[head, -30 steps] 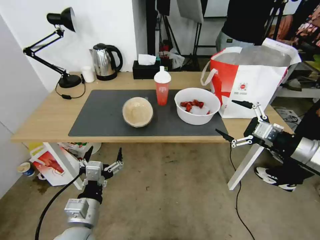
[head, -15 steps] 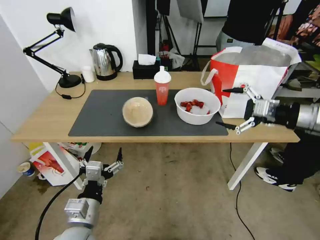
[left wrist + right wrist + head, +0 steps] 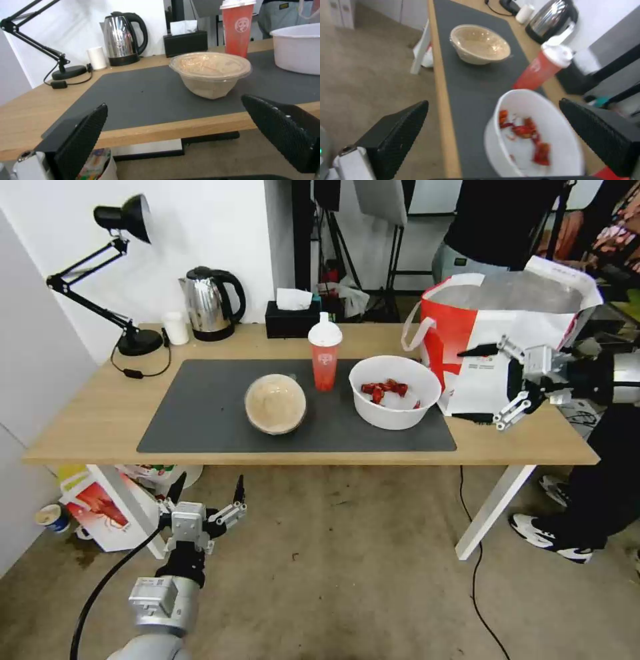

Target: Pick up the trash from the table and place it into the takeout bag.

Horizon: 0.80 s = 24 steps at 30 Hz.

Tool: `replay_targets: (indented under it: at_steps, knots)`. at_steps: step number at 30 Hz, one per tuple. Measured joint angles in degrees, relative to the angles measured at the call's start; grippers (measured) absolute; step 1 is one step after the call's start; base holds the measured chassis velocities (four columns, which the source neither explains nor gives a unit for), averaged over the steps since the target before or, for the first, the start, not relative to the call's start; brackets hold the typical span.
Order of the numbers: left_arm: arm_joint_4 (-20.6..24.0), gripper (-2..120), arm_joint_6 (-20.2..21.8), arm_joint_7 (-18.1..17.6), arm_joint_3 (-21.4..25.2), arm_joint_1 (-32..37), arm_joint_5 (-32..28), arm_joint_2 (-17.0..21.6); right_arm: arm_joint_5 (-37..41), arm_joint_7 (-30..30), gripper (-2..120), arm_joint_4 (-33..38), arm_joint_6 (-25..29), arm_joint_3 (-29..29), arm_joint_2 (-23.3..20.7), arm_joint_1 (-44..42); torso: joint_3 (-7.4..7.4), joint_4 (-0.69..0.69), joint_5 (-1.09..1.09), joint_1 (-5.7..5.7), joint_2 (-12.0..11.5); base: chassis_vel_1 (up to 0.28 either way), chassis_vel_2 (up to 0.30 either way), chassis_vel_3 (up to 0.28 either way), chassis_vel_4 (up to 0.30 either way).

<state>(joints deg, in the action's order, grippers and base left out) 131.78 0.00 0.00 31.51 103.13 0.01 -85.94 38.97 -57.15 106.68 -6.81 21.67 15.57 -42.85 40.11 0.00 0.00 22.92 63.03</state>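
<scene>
On the dark mat [image 3: 200, 407] of the table [image 3: 87, 413] stand the trash items: a tan-filled domed bowl [image 3: 275, 404] [image 3: 210, 72] [image 3: 480, 45], a red cup with a white lid [image 3: 325, 355] [image 3: 237, 27] [image 3: 543, 67], and a white bowl with red scraps [image 3: 395, 392] [image 3: 533, 140]. The white-and-red takeout bag [image 3: 448, 327] stands open at the table's right end. My right gripper [image 3: 460, 385] [image 3: 493, 103] hovers open in front of the bag, just right of the white bowl, holding nothing. Below the table's front edge, my left gripper [image 3: 210, 490] [image 3: 175, 105] is open and empty.
A black desk lamp [image 3: 123, 280], small white cup [image 3: 176, 328], steel kettle [image 3: 210, 303] and black tissue box [image 3: 292, 317] line the back of the table. A red-and-white carton [image 3: 100, 513] sits on the floor under the left end. A person stands behind the bag.
My right gripper shifted a little at nearly the same height, now in front of the bag beside the white bowl. The left arm stayed still.
</scene>
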Motion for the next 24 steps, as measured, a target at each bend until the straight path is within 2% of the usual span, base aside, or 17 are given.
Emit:
replay_targets:
  at_steps: [3, 9, 12, 24]
  knots:
    - [0.0, 100, 0.0, 0.0, 0.0, 0.0, 0.0, 0.0, 1.3, -0.2, 100, -1.9, -1.5, -4.4, 1.9, 3.3, 0.00, 0.00, 0.02, 0.00, 0.0, 0.000, 0.000, 0.000, 0.000]
    - [0.0, 100, 0.0, 0.0, 0.0, 0.0, 0.0, 0.0, 1.4, -0.4, 100, -4.3, -2.2, -8.1, 3.6, 7.1, 0.00, 0.01, 0.01, 0.00, 0.0, 0.000, 0.000, 0.000, 0.000]
    - [0.0, 100, 0.0, 0.0, 0.0, 0.0, 0.0, 0.0, 1.1, -0.7, 100, -8.3, -3.0, -12.1, 6.2, 12.3, 0.00, 0.01, 0.00, 0.00, 0.0, 0.000, 0.000, 0.000, 0.000]
    - [0.0, 100, 0.0, 0.0, 0.0, 0.0, 0.0, 0.0, -1.2, -3.6, 100, -17.1, -3.3, -19.4, 10.2, 20.6, 0.01, 0.00, 0.00, 0.00, 0.0, 0.000, 0.000, 0.000, 0.000]
